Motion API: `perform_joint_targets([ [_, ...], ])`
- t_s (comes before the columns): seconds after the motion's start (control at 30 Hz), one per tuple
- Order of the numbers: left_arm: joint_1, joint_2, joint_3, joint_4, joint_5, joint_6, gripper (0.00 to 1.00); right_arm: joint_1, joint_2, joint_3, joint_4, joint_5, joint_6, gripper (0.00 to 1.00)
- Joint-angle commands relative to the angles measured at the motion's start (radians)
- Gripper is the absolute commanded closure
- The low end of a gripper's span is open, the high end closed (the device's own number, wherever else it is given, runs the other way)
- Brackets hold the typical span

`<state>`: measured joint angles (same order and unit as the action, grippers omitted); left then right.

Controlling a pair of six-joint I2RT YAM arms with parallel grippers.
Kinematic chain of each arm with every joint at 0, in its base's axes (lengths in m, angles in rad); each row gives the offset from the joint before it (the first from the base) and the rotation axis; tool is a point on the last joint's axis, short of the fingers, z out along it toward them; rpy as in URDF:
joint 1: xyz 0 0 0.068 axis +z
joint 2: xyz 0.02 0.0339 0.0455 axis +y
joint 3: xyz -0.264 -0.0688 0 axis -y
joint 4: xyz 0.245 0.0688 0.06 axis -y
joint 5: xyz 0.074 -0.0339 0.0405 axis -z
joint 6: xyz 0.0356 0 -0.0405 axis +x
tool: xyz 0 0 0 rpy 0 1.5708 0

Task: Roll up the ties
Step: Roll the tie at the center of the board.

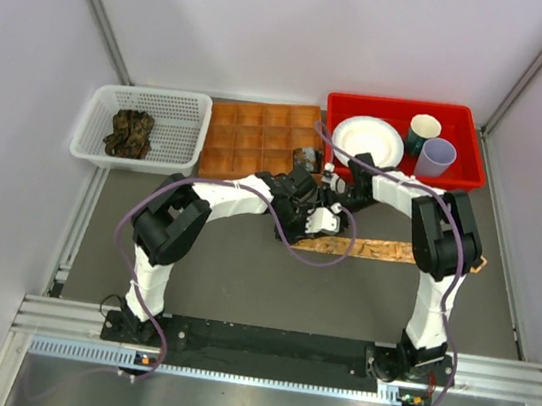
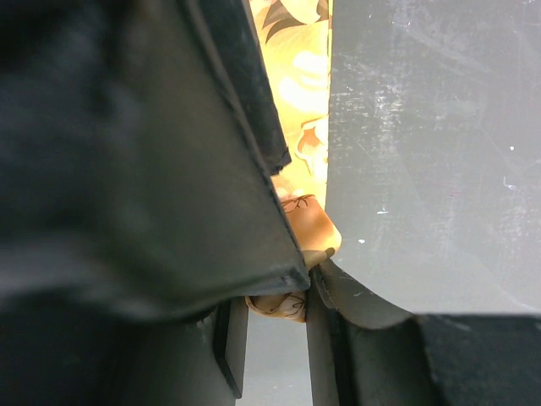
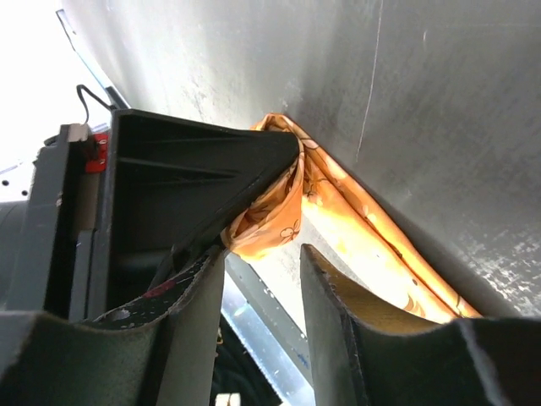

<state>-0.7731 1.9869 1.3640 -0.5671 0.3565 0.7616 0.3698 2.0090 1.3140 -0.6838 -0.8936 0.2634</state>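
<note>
Roll slow and snug with the left gripper (image 1: 314, 219) pinched on the curled end of the orange tie (image 1: 395, 251) — flat across the middle right of the top view — using the right gripper (image 3: 262, 254), jaws apart beside it, to steady the layers.

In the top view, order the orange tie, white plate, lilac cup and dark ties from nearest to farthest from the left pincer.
1. orange tie, held in the left pincer
2. white plate, just behind
3. lilac cup, back right
4. dark ties, back left, in the basket
</note>
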Motion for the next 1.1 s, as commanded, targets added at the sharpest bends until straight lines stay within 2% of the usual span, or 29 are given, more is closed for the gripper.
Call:
perform_joint_targets([
  [0.0,-0.012,0.108,-0.086,-0.106,-0.073,0.027,0.78,0.040,-0.041,0.001,0.104,-0.013,0.037,0.61],
  [0.13,-0.012,0.107,-0.085,-0.106,-0.073,0.031,0.78,0.061,-0.010,0.007,0.119,0.021,0.037,0.66],
  [0.23,-0.012,0.107,-0.080,-0.108,-0.074,0.031,0.78,0.058,0.010,0.017,0.087,0.073,0.017,0.80],
  [0.27,-0.012,0.105,-0.082,-0.108,-0.074,0.031,0.78,0.060,0.016,0.022,0.073,0.096,0.008,0.91],
  [0.33,-0.012,0.104,-0.086,-0.106,-0.071,0.031,0.78,0.057,0.016,0.022,0.044,0.120,-0.016,1.00],
  [0.53,-0.011,0.105,-0.085,-0.102,-0.067,0.024,0.73,0.054,0.025,0.021,0.021,0.177,-0.039,1.00],
  [0.73,-0.009,0.084,-0.091,-0.096,-0.050,0.016,0.48,0.055,0.039,0.019,0.029,0.237,-0.035,1.00],
  [0.87,0.003,0.038,-0.091,-0.061,0.001,-0.001,0.37,0.061,0.057,0.021,0.029,0.294,-0.044,1.00],
  [1.07,0.070,-0.042,-0.112,0.016,0.110,-0.039,0.31,0.067,0.071,0.024,0.023,0.364,-0.059,1.00],
])
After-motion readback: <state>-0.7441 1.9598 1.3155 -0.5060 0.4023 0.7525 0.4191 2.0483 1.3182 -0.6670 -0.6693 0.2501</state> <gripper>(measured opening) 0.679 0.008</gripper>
